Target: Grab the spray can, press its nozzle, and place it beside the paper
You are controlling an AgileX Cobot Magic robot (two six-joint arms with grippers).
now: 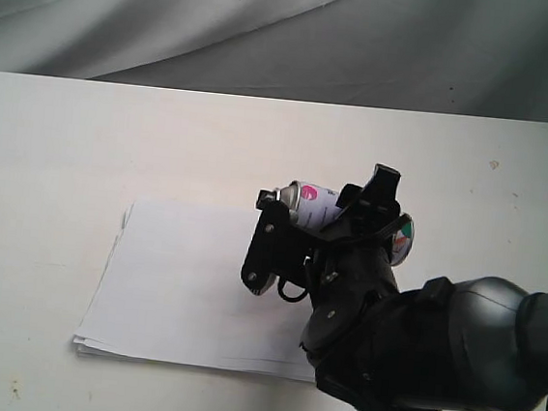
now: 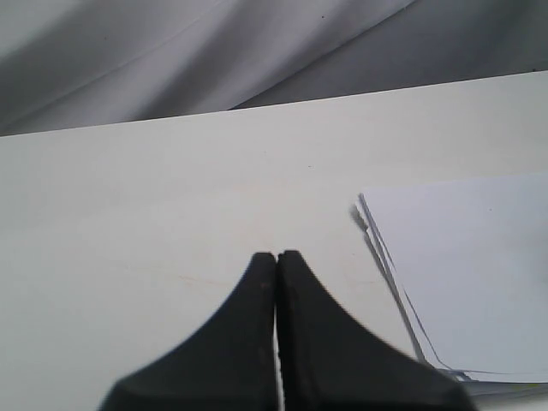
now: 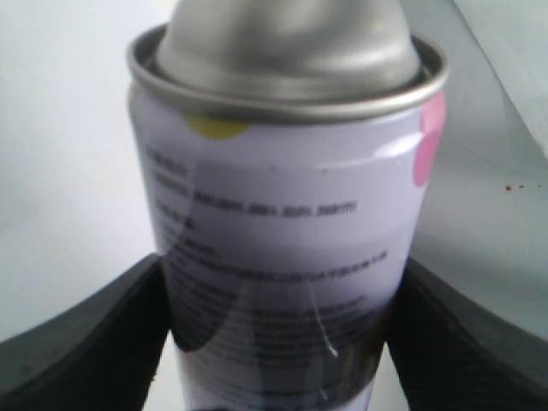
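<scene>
The spray can (image 1: 313,207) is lifted off the table and lies nearly level above the right part of the paper (image 1: 179,284). Its small black nozzle (image 1: 264,199) points left. My right gripper (image 1: 321,220) is shut on the can's body, one finger on each side. In the right wrist view the can (image 3: 282,171) fills the frame between both black fingers (image 3: 86,342), with its silver shoulder on top and the nozzle out of view. My left gripper (image 2: 276,257) is shut and empty, low over the bare table left of the paper (image 2: 471,265). It does not show in the exterior view.
The white table (image 1: 56,146) stretches all around the paper stack. A grey cloth backdrop (image 1: 271,30) hangs behind the table's far edge. The right arm's dark bulk (image 1: 435,347) covers the front right of the table.
</scene>
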